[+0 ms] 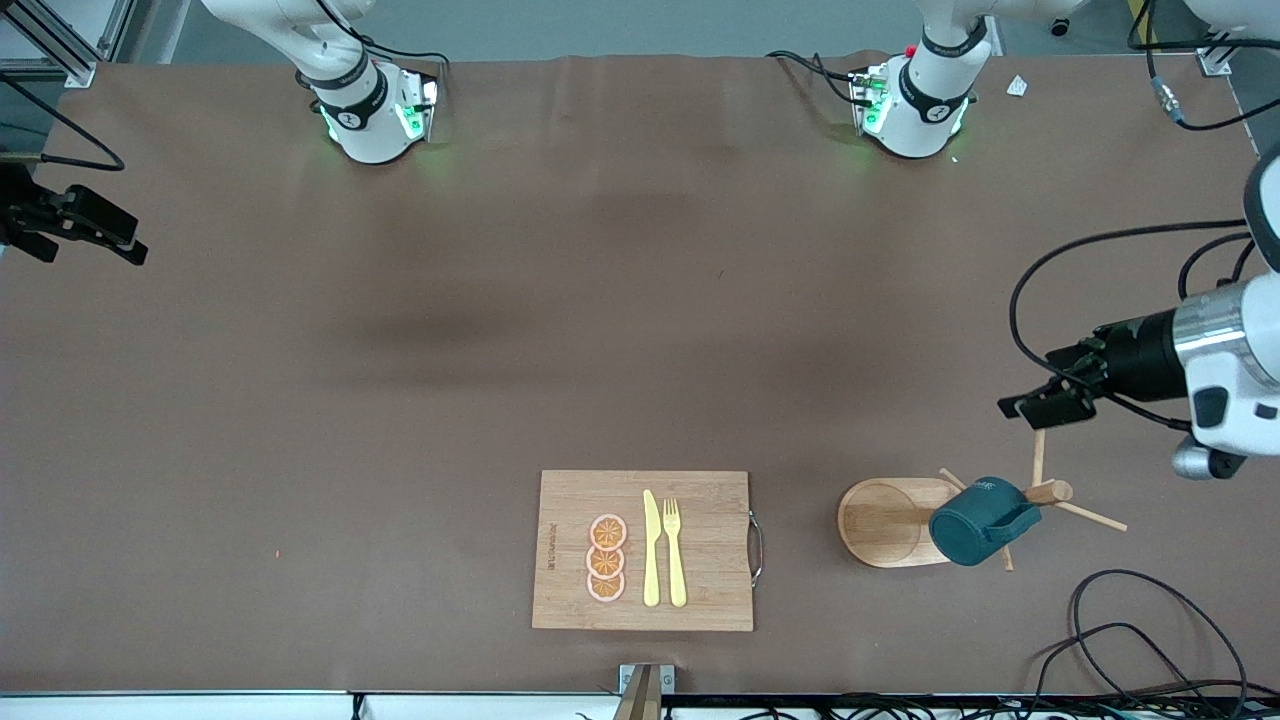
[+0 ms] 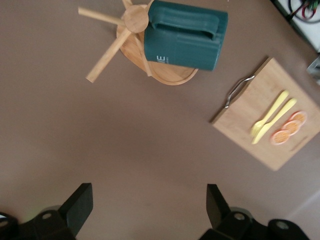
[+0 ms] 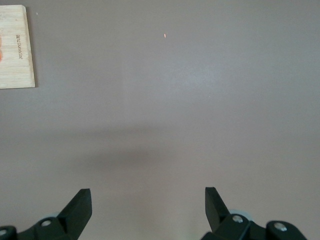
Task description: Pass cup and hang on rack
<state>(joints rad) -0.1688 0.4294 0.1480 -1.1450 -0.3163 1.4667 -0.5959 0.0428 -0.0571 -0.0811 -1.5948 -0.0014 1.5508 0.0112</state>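
Observation:
The dark teal cup [image 1: 980, 525] hangs on a peg of the light wooden rack [image 1: 885, 520], near the front edge toward the left arm's end of the table. In the left wrist view the cup [image 2: 185, 42] hangs against the rack's post [image 2: 135, 20], handle side up. My left gripper [image 1: 1030, 405] is open and empty, in the air above the table beside the rack and apart from it; its view shows the spread jaws [image 2: 149, 207] over bare table. My right gripper [image 1: 120, 240] is open and empty at the right arm's end of the table, over bare table [image 3: 148, 207].
A wooden cutting board [image 1: 710, 560] with a metal handle lies near the front edge, holding a yellow knife and fork [image 1: 664, 550] and orange slices [image 1: 606, 558]. It shows in the left wrist view [image 2: 240, 120] and the right wrist view [image 3: 15, 50]. Black cables [image 1: 1130, 630] lie at the front corner by the rack.

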